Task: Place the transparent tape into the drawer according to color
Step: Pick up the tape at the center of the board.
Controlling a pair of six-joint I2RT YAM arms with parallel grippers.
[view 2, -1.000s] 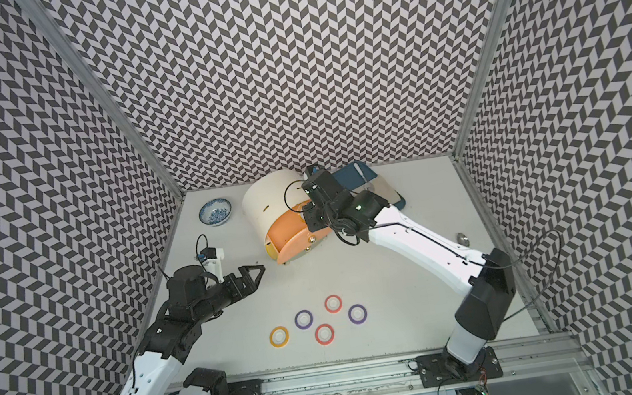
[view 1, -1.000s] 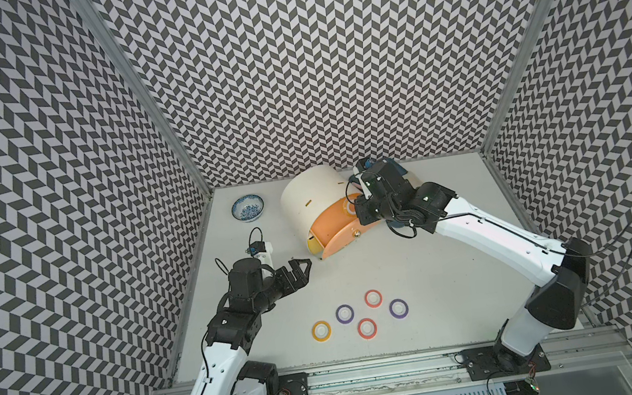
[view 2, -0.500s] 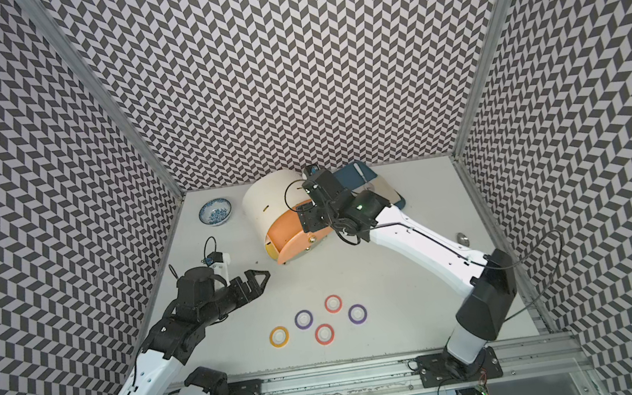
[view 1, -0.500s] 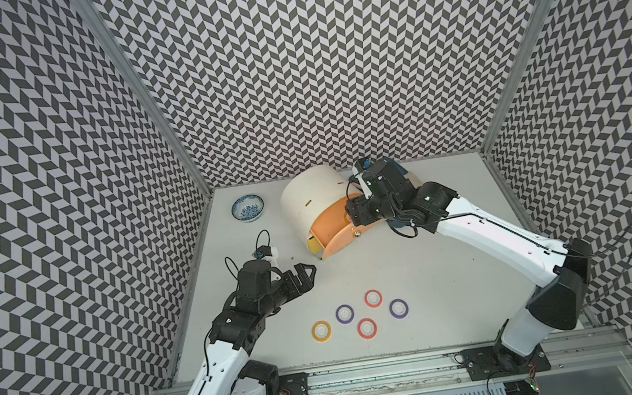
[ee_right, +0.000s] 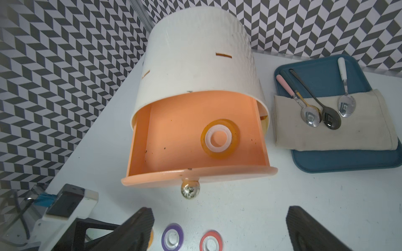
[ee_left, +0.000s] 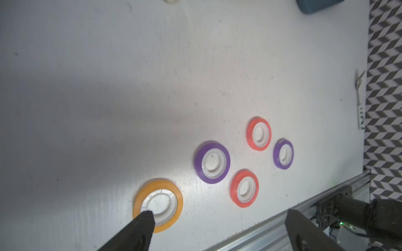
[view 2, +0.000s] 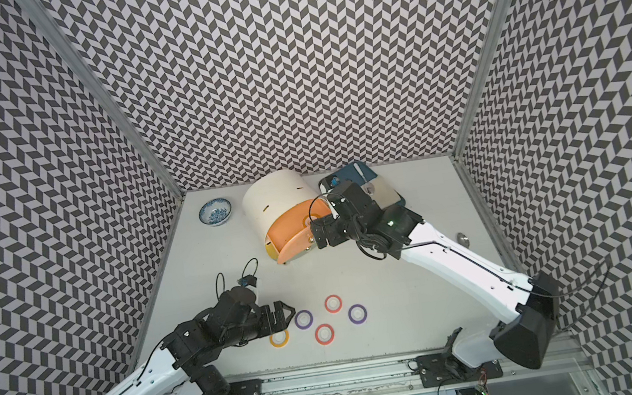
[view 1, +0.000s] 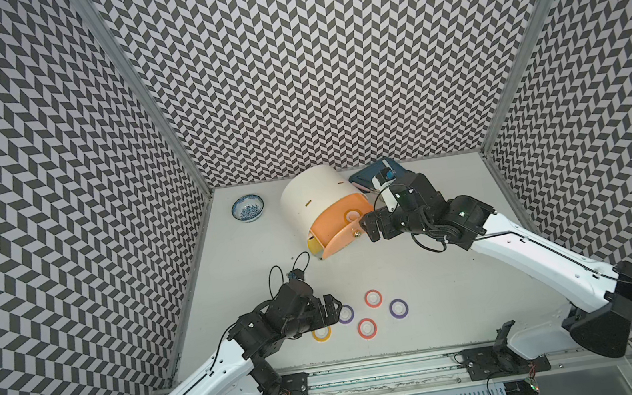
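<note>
Five rings of transparent tape lie near the table's front: yellow (view 1: 321, 333), purple (view 1: 345, 314), red (view 1: 373, 298), red (view 1: 367, 328) and purple (view 1: 398, 308). A sixth, yellow tape (ee_right: 219, 139) lies flat in the pulled-out orange drawer (ee_right: 195, 176) of the cream round cabinet (view 1: 318, 194). My left gripper (ee_left: 219, 214) is open and low over the front yellow tape (ee_left: 157, 204); one finger (ee_left: 141, 228) overlaps its rim. My right gripper (ee_right: 219, 210) is open and empty just in front of the drawer's knob (ee_right: 190, 191).
A blue-and-white bowl (view 1: 248, 208) stands at the back left. Right of the cabinet, a blue tray (ee_right: 335, 160) holds a cloth and four spoons. A small metal piece (view 2: 461, 237) lies by the right wall. A metal rail (view 1: 372, 371) runs along the front edge.
The right gripper has opened and drawn back from over the drawer to its front. The left arm has swung forward and down to the yellow tape, staying open.
</note>
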